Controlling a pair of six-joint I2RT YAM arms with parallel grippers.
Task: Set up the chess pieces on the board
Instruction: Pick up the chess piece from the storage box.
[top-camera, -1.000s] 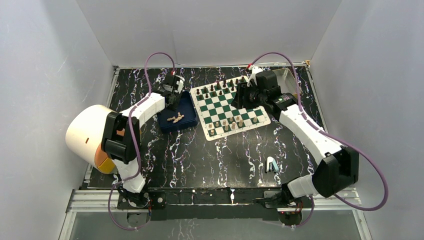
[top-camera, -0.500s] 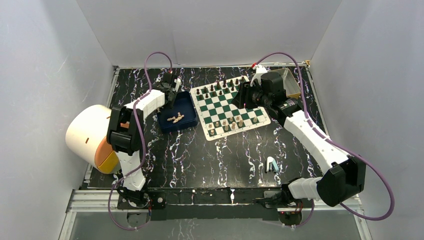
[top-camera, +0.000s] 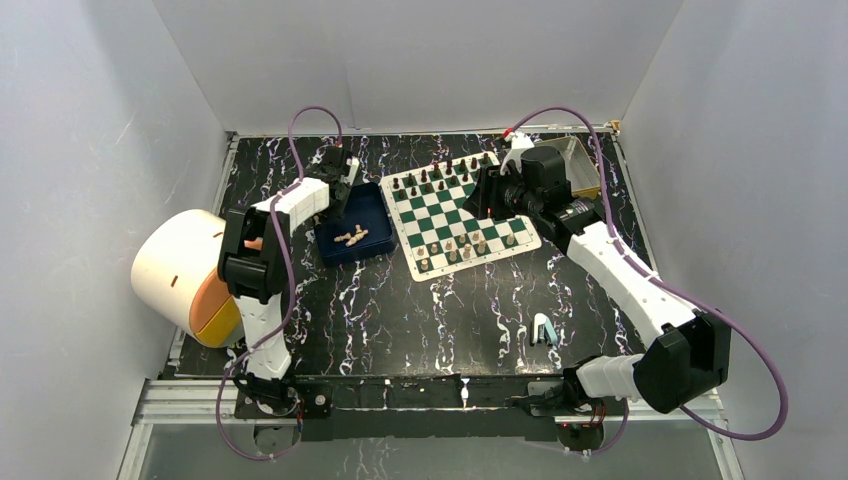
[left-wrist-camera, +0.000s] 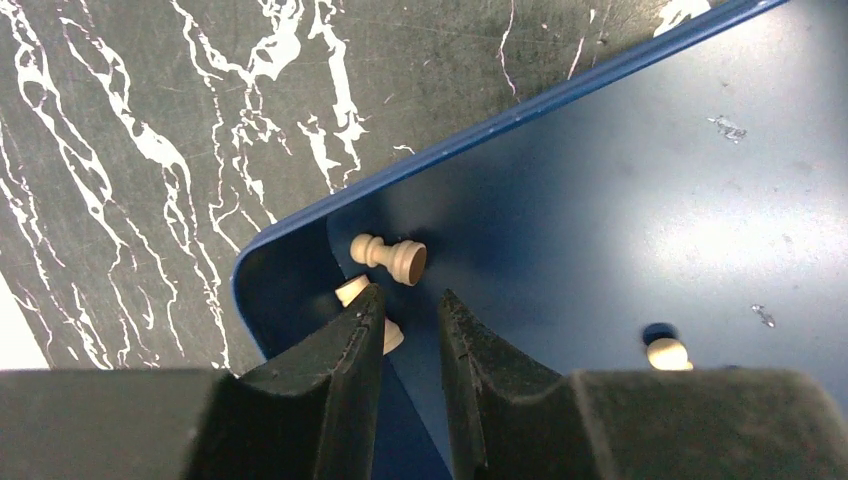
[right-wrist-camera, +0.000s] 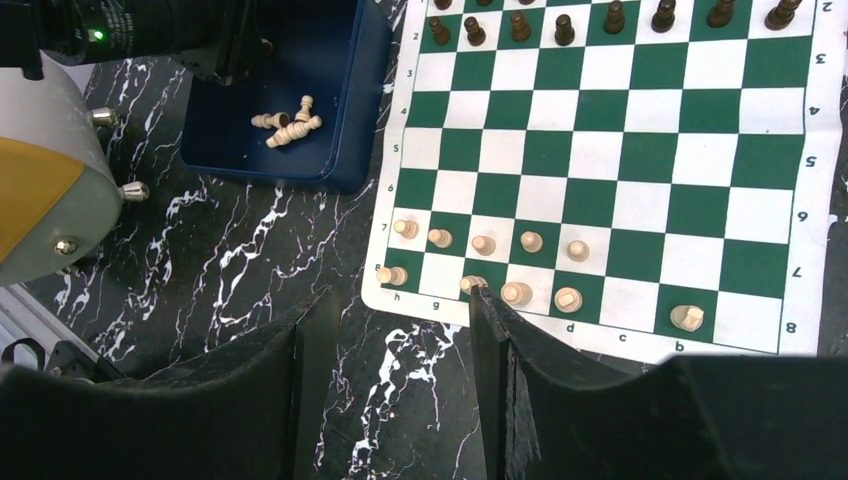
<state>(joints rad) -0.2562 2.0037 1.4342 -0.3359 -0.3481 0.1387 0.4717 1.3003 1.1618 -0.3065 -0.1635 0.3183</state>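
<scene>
1. Left pincer. I am holding my left pincer low inside the far left corner of the blue tray. The jaws are standing a narrow gap apart and are clamping nothing. A cream pawn is lying on its side on the tray floor just beyond the fingertips. A second cream piece is lying partly hidden behind one finger, and I cannot tell its type. A third small cream piece is resting farther along the tray floor.

2. Right pincer. I am holding my right pincer above the right side of the board. The jaws are standing well apart and are clamping nothing.

3. Task items. The board is lying flat on the black marbled desk, toward the far side, just right of the tray. Several cream chess pieces are standing on the two nearest rows of the board, with some squares there unfilled. Dark pieces are standing along the far rows. A loose cluster of cream pieces is lying inside the tray, near its middle and apart from the corner where my left pincer is working.
</scene>
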